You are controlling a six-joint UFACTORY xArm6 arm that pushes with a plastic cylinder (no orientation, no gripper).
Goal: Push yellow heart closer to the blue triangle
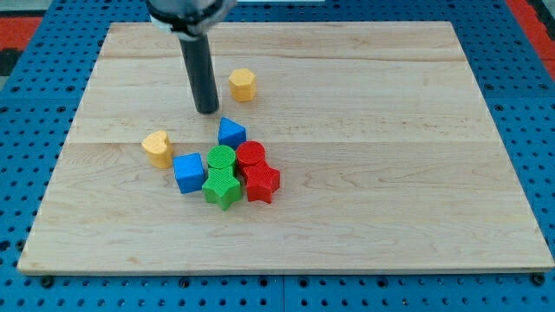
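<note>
The arm ends in a plain dark rod with no fingers to open or shut; it holds nothing. The tip (207, 111) stands on the wooden board (416, 191) in the upper left-centre of the view and touches no block. The nearest block is the blue triangle (231, 133), just below and to the view's right of the tip, with a small gap between them. The yellow heart (157, 147) lies lower and toward the view's left of the tip, clearly apart from it. Heart and triangle are near each other but not touching; the heart sits to the view's left of the triangle and slightly lower. A blue cube (188, 172) lies just below and to the right of the heart, close beside it. To the cube's right is a tight cluster: a green cylinder (222, 159) and a red cylinder (251, 156) side by side under the triangle, with a green star (223, 188) and a red star (262, 183) in front of them toward the view's bottom. These appear to touch one another. A yellow hexagon block (243, 85) sits alone toward the view's top, to the right of the rod. No containers are on the board.
</note>
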